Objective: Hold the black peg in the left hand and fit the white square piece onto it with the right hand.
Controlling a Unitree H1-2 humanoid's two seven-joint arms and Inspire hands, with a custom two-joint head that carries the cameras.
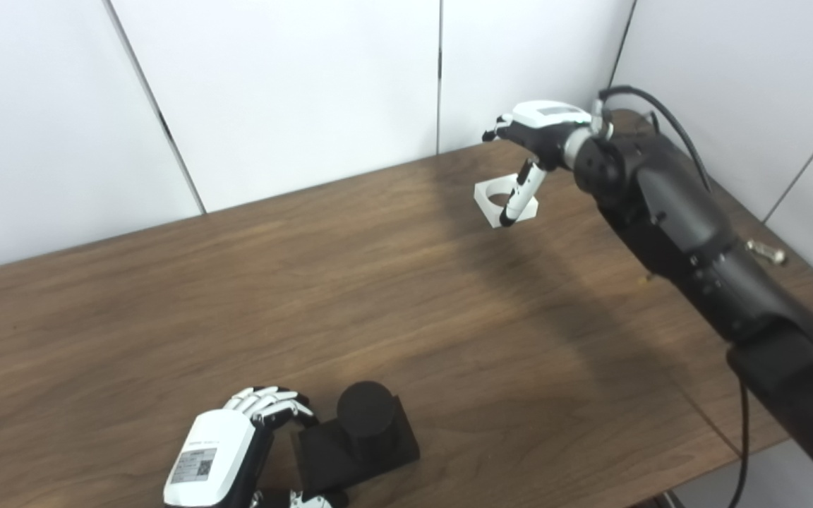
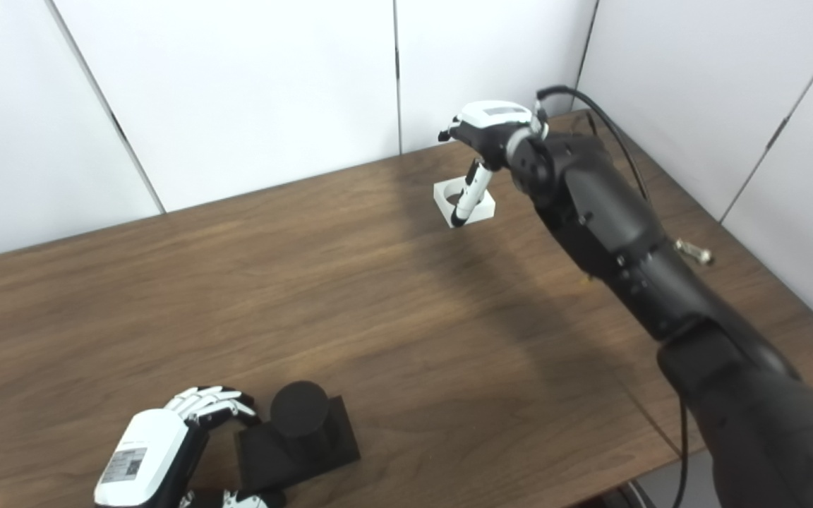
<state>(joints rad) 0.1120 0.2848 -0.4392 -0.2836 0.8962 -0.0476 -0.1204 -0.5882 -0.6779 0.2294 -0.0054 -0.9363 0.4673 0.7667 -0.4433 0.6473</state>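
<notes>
On the dark wood-grain tabletop (image 1: 378, 282), the matte black peg (image 1: 364, 416), a short round cylinder standing upright on a square black base, sits near the front edge at about 7 o'clock. The white-and-black left hand (image 1: 237, 444) is wrapped around the base from its left side, fingers (image 1: 269, 403) curled over the far corner, which looks like a bracing grip meant to keep the peg steady for the fitting; whether it is squeezing firmly is hard to tell. Well apart, toward 1 o'clock by the back edge, the white square plastic piece with a round hole (image 1: 507, 202) lies flat on the tabletop. The right hand (image 1: 537, 137) hovers just above it, loosely open and holding nothing, one finger (image 1: 519, 197) pointing down across the hole, seemingly lining up a pickup
</notes>
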